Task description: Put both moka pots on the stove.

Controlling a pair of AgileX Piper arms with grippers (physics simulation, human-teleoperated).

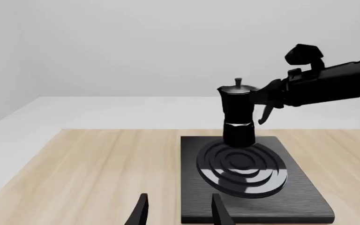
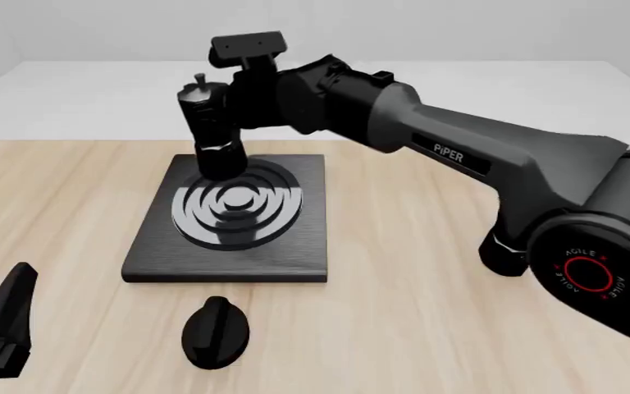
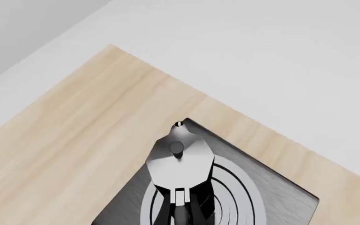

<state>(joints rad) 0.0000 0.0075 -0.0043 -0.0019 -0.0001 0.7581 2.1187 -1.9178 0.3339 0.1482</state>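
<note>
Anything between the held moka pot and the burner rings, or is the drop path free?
Nothing visible blocks it. The right pincer holds the moka pot by its handle side, at the far edge of the stove. The burner rings show bare. Whether the base already touches them cannot be told. The black oval knob lies off the slab.

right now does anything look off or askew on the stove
Two moka pots are in view, one upright at the far edge of the stove rings in the right gripper. Nothing spilled or damaged.
</note>
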